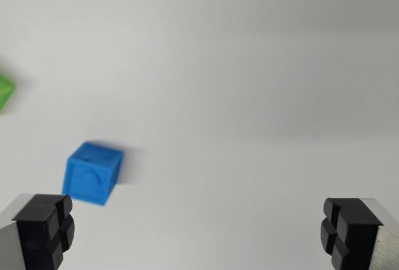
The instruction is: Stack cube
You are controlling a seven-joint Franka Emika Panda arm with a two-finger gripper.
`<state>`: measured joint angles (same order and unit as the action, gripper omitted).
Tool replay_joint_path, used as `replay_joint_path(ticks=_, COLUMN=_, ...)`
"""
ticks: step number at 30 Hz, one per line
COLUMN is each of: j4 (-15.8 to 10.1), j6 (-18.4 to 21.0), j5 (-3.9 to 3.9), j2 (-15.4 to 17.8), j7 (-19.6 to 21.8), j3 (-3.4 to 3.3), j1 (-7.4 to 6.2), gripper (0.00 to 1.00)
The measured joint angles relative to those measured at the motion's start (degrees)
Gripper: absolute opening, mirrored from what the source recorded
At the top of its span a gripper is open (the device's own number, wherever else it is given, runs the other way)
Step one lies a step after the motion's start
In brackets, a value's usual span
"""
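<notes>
Wrist view — pincer [198,236] wide (empty)

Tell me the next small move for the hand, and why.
Probably shift toward the wrist view's left. The hand is open and holds nothing, and the blue plastic cube sits by the left finger pad, not between the pads. Centring it comes before any descent. A green object shows only at the left edge.

Soft, uneven light is washing the white surface [249,64]. The blue cube [92,173] is showing soft edges and casting a faint shadow toward the view's right.
</notes>
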<state>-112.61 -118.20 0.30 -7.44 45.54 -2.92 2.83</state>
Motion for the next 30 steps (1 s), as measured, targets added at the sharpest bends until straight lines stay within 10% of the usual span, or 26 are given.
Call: replay_joint_path(ticks=30, j4=-2.5, j6=-2.1, j5=0.00, j2=0.3, j7=1.2, j3=0.11, j1=-0.58, gripper=1.00)
